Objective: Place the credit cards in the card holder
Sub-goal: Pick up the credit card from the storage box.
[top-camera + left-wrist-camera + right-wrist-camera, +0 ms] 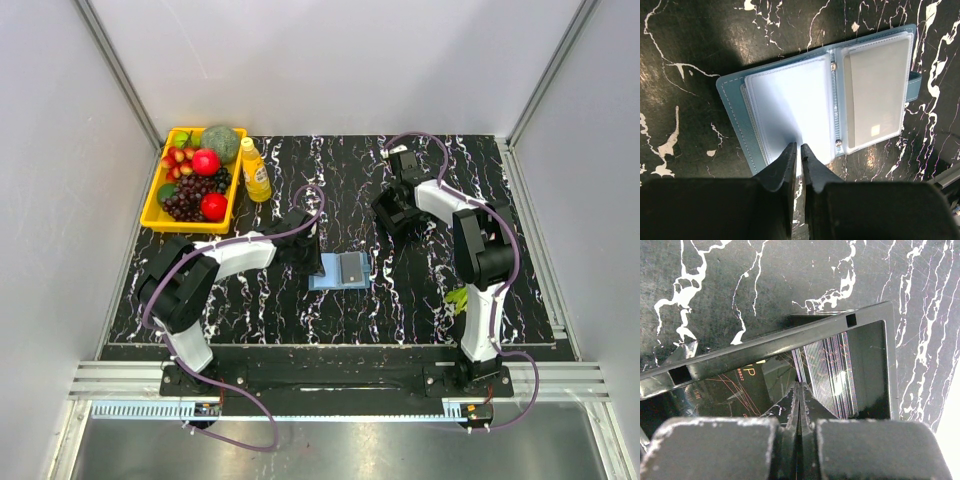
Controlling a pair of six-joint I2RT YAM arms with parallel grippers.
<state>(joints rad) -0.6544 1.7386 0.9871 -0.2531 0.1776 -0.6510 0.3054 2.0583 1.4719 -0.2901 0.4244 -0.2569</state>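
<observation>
One credit card (875, 95) sleeved; left gripper (796, 152) closed over card holder (732, 105); right gripper (799, 392) closed in black frame (790, 337); lift straight, verify catch.

The blue card holder (785, 100) lies open and flat near the middle of the dark marble table (420, 300), its strap tab at one edge. One grey credit card (875, 95) with a small chip sits inside its clear right sleeve.

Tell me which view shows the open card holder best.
Left wrist: the card holder lies open, close up, a card in its right sleeve. Top external shows it small and distant; right wrist shows only the black frame.
</observation>
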